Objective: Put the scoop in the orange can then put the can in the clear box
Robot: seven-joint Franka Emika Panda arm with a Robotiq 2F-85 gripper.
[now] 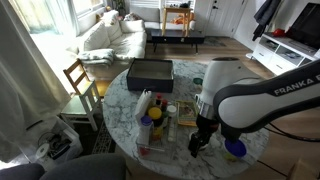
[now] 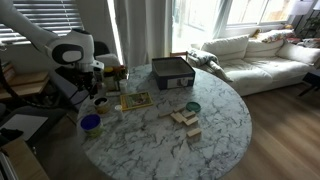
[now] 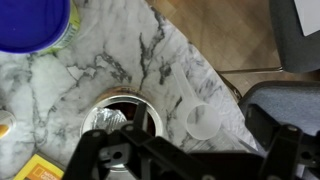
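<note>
Sunlit living room with a pale sofa behind, and in front of it the round marble surface (image 1: 185,85) that carries everything. Largest on it is the white Franka arm (image 1: 250,95), bent down over the rim. Next come the dark grey open box (image 1: 150,72) at the far side and the clear box (image 1: 143,128), a long see-through bin with small items in it, right beside the arm's working end. A blue-lidded tub stands near the arm.

The tool (image 3: 185,150) hangs released, its jaws spread wide with nothing between them, low over the surface close to the edge. Under it, the wrist view shows the orange can (image 3: 120,115) standing upright, mouth open. Just beside it, apart from its wall, lies the small white scoop (image 3: 205,120), near the edge of the surface.

The first step looks unfinished: the scoop is outside the can. The next move probably calls for shifting sideways over the scoop, pinching its thin rim or handle without nudging it off the edge, then lifting it over the can's mouth.
</note>
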